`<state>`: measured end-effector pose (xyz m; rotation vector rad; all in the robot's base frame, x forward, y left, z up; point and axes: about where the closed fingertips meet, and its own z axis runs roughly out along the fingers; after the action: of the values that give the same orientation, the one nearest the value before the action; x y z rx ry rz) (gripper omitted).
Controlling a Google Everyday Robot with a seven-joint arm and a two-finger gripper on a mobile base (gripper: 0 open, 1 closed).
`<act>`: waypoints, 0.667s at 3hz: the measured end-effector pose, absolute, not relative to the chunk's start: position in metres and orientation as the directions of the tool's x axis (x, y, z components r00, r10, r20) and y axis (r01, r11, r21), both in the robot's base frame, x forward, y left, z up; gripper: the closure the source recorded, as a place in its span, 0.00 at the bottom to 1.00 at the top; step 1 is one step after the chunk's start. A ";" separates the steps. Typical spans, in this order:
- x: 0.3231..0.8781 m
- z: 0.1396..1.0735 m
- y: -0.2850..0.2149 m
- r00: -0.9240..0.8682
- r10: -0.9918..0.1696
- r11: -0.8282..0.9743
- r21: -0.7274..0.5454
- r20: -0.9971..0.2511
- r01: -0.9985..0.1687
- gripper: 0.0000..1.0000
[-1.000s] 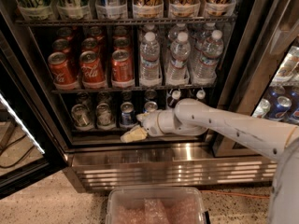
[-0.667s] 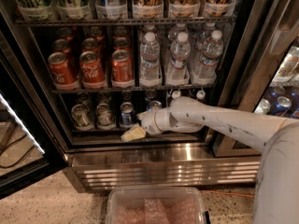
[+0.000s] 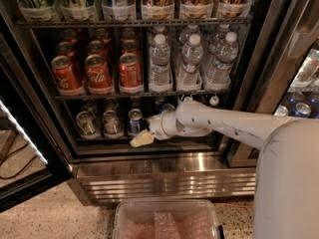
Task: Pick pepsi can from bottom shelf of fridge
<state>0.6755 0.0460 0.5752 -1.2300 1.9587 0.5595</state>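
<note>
Arm bulk now looms larger at right; gripper (image 3: 142,139) barely shifted, at bottom shelf (image 3: 102,142) rail beside the standing pepsi can (image 3: 135,122). Its opening: part open. Can not yet lifted.

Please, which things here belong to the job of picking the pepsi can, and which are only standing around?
For the job:
pepsi can, on the bottom shelf of the fridge
claw, low in front of that can

Just standing about:
red Coca-Cola cans
water bottles
silver-grey cans
clear plastic bin on the floor
</note>
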 end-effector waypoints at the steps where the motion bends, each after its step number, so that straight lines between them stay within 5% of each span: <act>1: 0.679 0.576 0.048 -0.258 -0.567 0.446 -0.028 -0.783 -0.895 0.31; 2: 0.691 0.590 0.069 -0.211 -0.535 0.439 -0.055 -0.818 -0.897 0.32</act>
<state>0.6915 0.0690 0.5902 -1.2119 1.8817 0.5642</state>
